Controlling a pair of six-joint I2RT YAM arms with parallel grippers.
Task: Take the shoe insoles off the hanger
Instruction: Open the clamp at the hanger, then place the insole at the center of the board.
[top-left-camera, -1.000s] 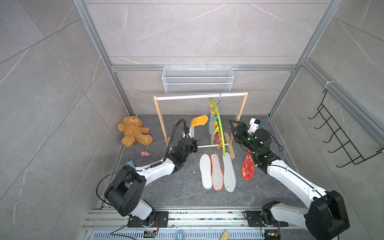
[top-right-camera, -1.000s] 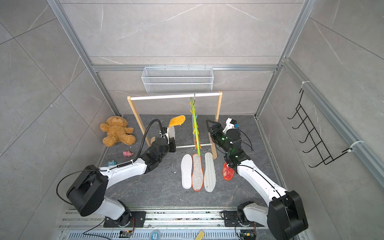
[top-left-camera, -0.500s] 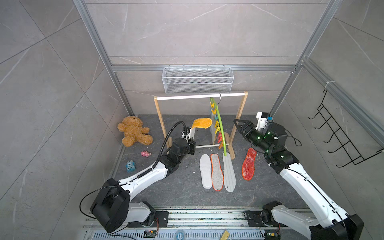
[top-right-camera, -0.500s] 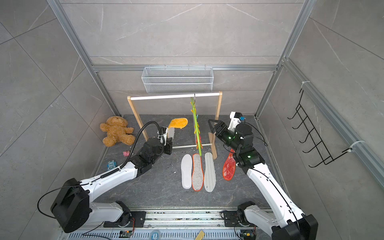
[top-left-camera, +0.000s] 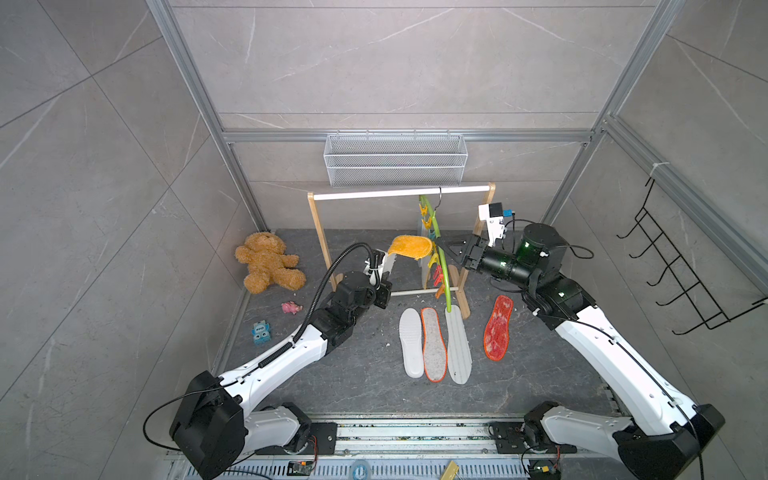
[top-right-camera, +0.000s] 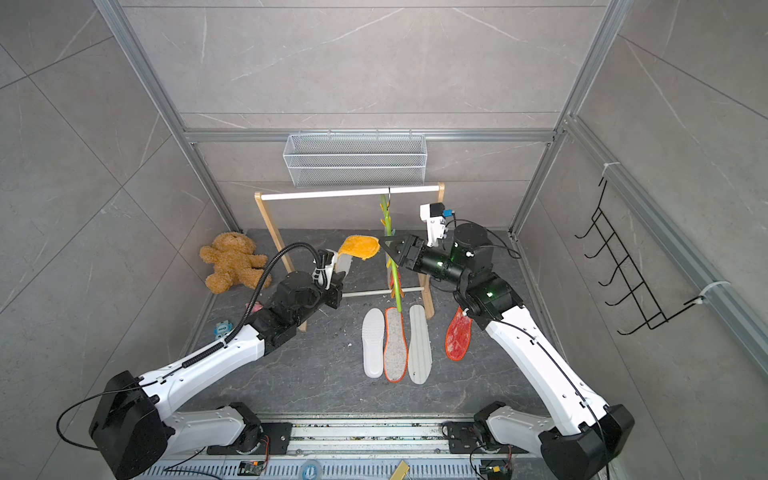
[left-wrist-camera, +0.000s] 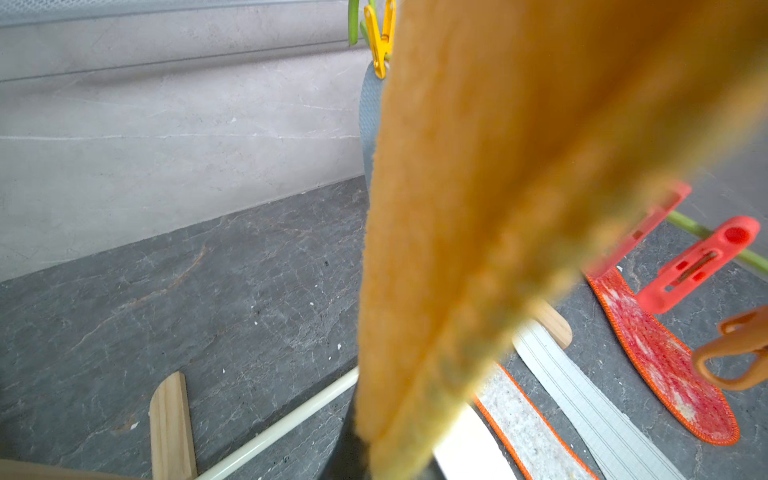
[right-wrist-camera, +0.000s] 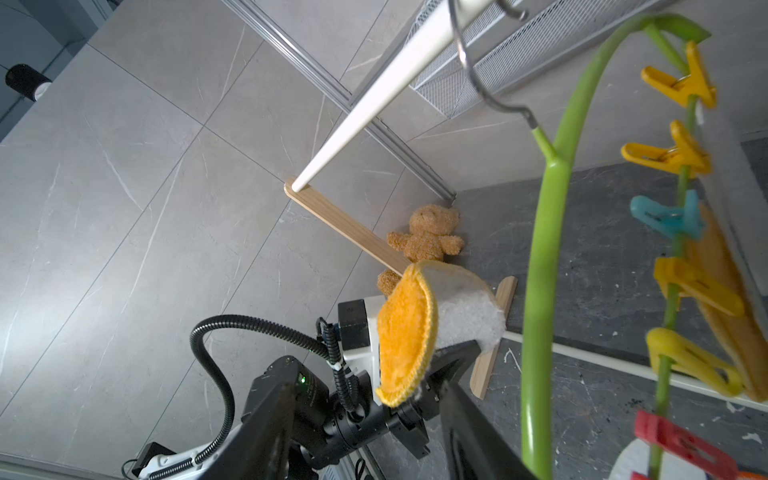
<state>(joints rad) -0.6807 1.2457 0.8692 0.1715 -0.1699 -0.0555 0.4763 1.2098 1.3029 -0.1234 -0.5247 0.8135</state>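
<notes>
My left gripper (top-left-camera: 386, 262) is shut on the heel of the orange-yellow insole (top-left-camera: 409, 247), holding it up beside the lime-green hanger (top-left-camera: 441, 266). That insole (left-wrist-camera: 498, 187) fills the left wrist view and folds over in the right wrist view (right-wrist-camera: 405, 332). My right gripper (top-left-camera: 445, 244) is open and empty, its tips right at the hanger bar (right-wrist-camera: 540, 270). White (top-left-camera: 410, 343), orange-rimmed grey (top-left-camera: 433, 345), pale striped (top-left-camera: 457, 349) and red mesh (top-left-camera: 498, 328) insoles lie on the floor. A blue-grey insole (left-wrist-camera: 368, 124) still hangs from a yellow clip (left-wrist-camera: 380, 37).
The hanger hooks on the white rail of a wooden rack (top-left-camera: 399, 193), under a wire basket (top-left-camera: 395, 160). A teddy bear (top-left-camera: 268, 268), a pink toy (top-left-camera: 291, 307) and a blue toy (top-left-camera: 261, 332) lie at the left. Black wall hooks (top-left-camera: 681, 266) are on the right wall.
My right gripper has moved left, up to the hanger bar, with its jaws a little narrower. The left arm has carried the orange-yellow insole slightly to the right.
</notes>
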